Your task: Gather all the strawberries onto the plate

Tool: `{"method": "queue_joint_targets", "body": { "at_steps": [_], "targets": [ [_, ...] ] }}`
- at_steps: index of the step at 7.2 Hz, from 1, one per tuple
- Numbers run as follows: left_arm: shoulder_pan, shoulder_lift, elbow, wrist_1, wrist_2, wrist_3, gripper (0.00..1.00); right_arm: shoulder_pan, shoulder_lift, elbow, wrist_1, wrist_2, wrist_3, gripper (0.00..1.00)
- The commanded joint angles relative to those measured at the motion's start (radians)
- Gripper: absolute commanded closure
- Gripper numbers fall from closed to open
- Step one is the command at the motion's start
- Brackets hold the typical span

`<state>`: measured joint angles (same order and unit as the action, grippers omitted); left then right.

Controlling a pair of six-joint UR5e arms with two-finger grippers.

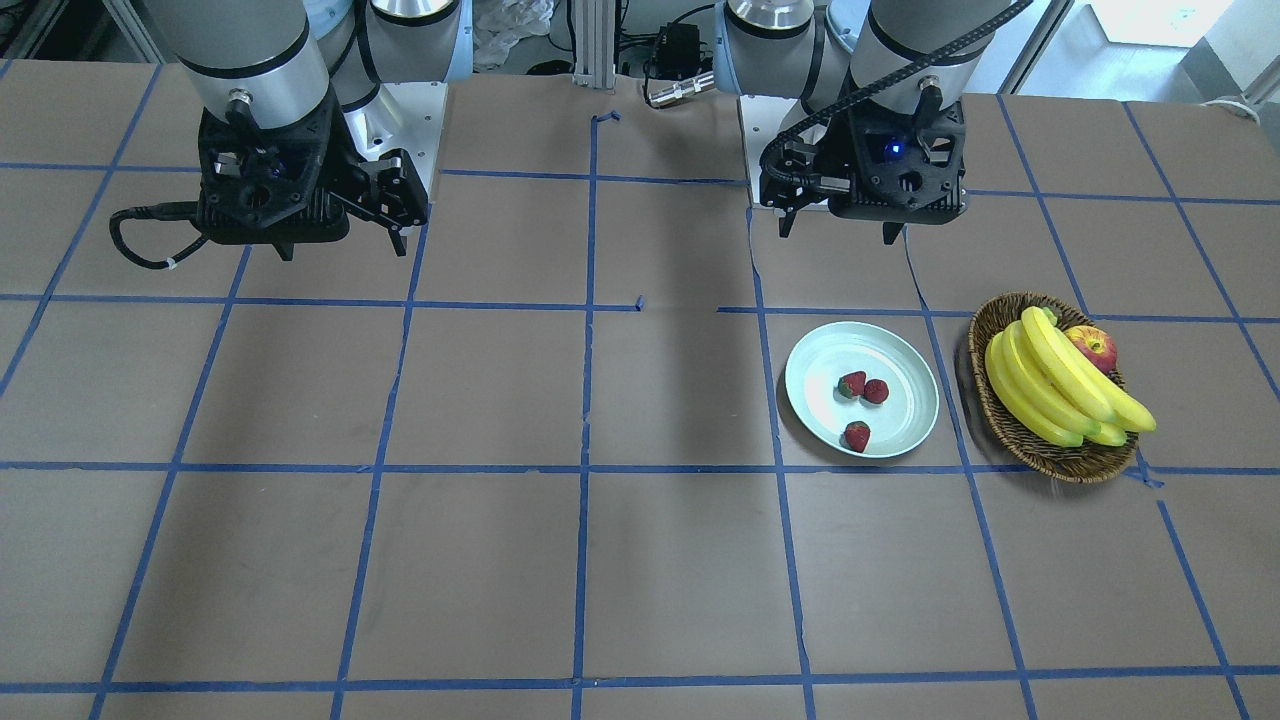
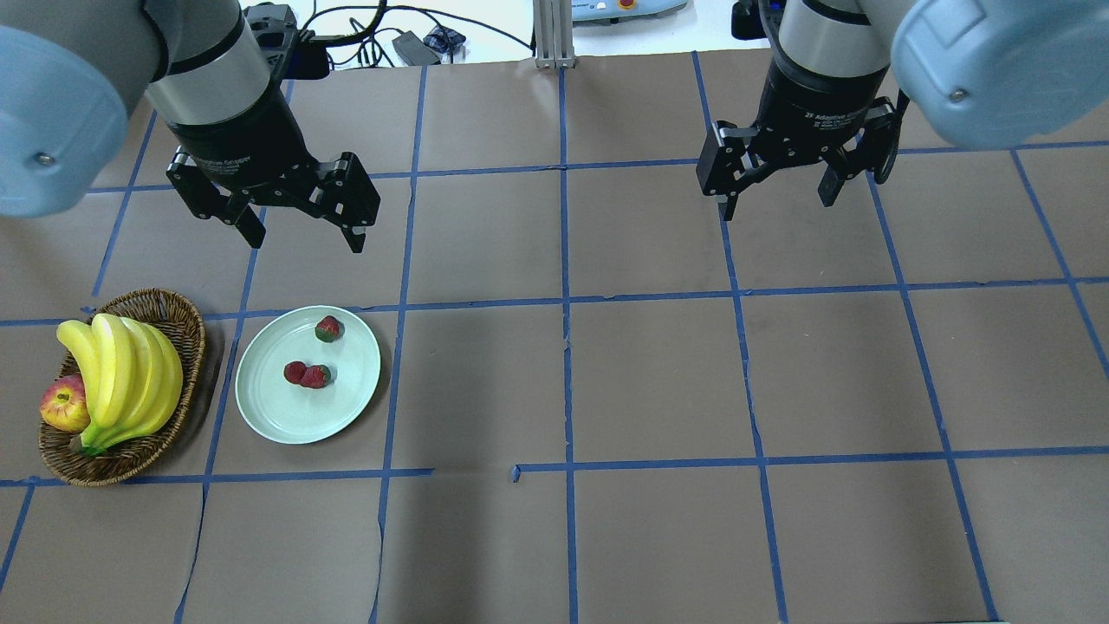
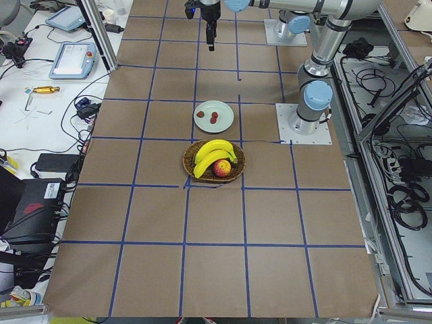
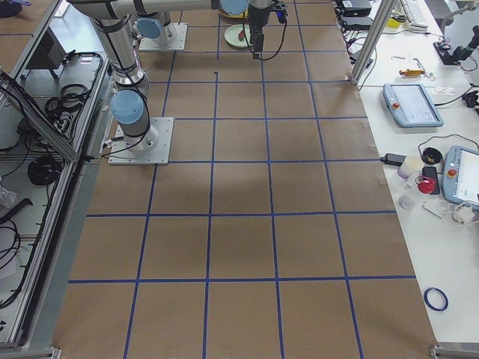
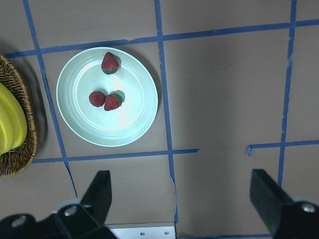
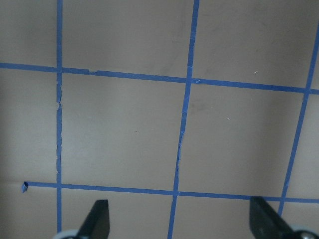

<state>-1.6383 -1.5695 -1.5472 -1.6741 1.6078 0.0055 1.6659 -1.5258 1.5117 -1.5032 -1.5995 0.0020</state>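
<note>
Three red strawberries lie inside the pale mint-green plate (image 2: 295, 420). One strawberry (image 2: 327, 328) rests near the plate's far rim. The other two (image 2: 295, 373) (image 2: 316, 376) touch each other near its middle. The left wrist view shows the same plate (image 5: 129, 124) with the lone berry (image 5: 109, 63) and the pair (image 5: 96, 98) (image 5: 113, 101). My left gripper (image 2: 306, 238) hangs open above the table, just beyond the plate, holding nothing. My right gripper (image 2: 778, 206) is open and empty over bare table on the other side.
A brown wicker basket (image 2: 186, 321) sits next to the plate on its outer side, holding a bunch of bananas (image 2: 130, 373) and an apple (image 2: 62, 403). Blue tape lines grid the brown tabletop.
</note>
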Motion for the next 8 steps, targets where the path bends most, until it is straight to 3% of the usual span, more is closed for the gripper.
{"method": "queue_joint_targets", "body": {
  "at_steps": [1,8],
  "targets": [
    [0.002,-0.009,-0.01,0.014,0.001,0.002,0.0,0.001,-0.002,-0.002,0.0,-0.002,0.001,0.0],
    [-0.005,-0.009,-0.053,0.062,0.001,-0.015,0.0,0.003,-0.005,-0.002,0.009,-0.017,0.015,0.0]
  ]
}}
